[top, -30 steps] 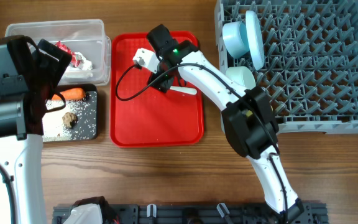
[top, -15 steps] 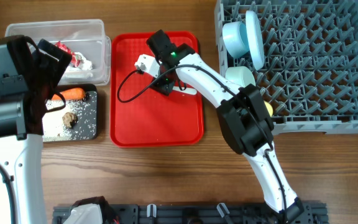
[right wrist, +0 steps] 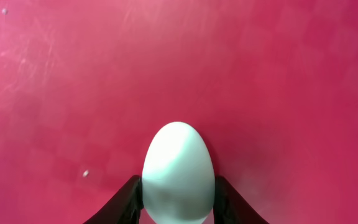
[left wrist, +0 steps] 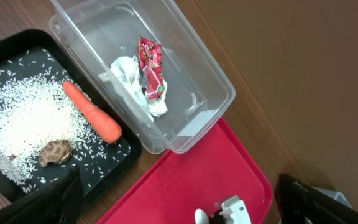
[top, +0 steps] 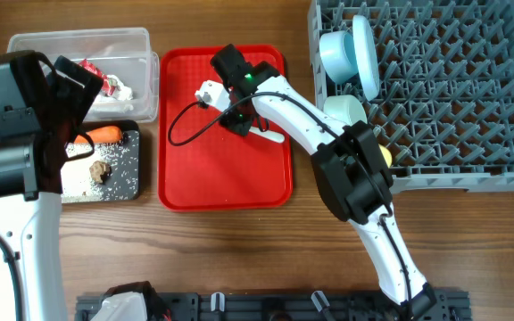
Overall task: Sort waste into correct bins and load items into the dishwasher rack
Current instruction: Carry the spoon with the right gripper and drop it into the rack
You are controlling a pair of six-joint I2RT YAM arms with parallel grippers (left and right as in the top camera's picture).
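The right claw (right wrist: 178, 190) grips the white spoon (right wrist: 178, 165) by its bowl, a finger pressed to each side, low over the red tray (top: 226, 174). The left claw (left wrist: 182, 200) hangs wide open near the two bins on the counter (top: 239, 254). The clear tub (left wrist: 219, 87) holds the wrapper (left wrist: 151, 65), its print too small to read, and the tissue (left wrist: 129, 78). The black tray (left wrist: 8, 46) holds the carrot (left wrist: 92, 112), rice (left wrist: 17, 118) and brown lump (left wrist: 56, 152). The blue plate (top: 365, 53) stands upright in the rack (top: 471, 107)
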